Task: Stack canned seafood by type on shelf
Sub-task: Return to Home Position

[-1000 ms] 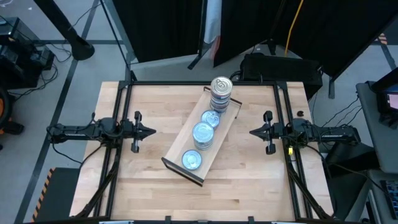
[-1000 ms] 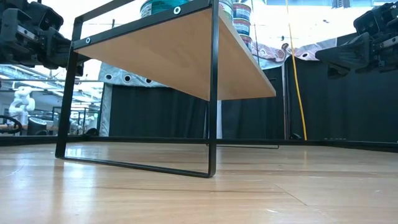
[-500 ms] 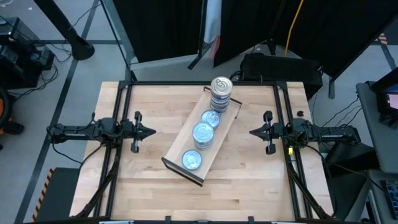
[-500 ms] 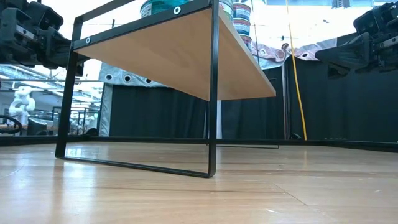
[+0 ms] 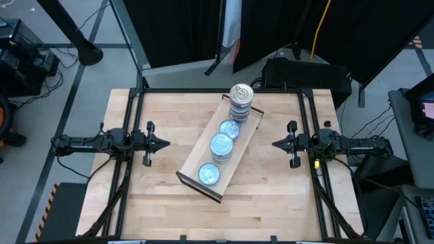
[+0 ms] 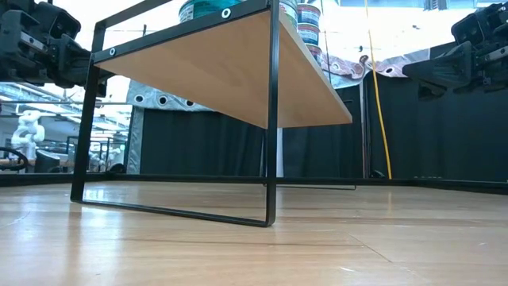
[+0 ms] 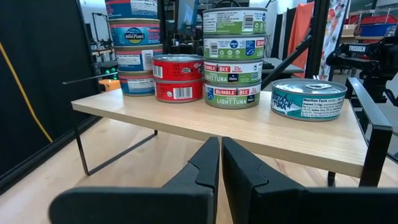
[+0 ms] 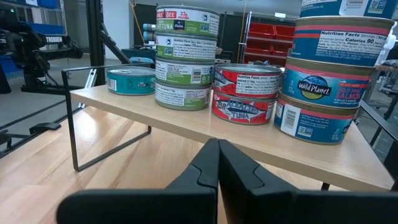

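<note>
The shelf (image 5: 234,152) is a light-wood board on thin black legs. It stands slantwise mid-table, running from near left to far right. The canned seafood stands on it in a row. A tall blue-labelled stack (image 7: 135,50) is at the far end. After it come two red tins (image 7: 178,78), a green-labelled stack (image 7: 234,59) and a single teal tin (image 7: 309,98) at the near end. My left gripper (image 5: 167,143) is shut and hovers level to the shelf's left. My right gripper (image 5: 274,143) is shut and hovers level to its right. Both point at the shelf and stand apart from it.
Black frame rails (image 5: 135,102) run along the table's left, right and far sides. Bare tabletop (image 5: 271,203) lies near the front edge and between each gripper and the shelf. In the low view the shelf's underside (image 6: 238,71) and black legs (image 6: 272,119) fill the middle.
</note>
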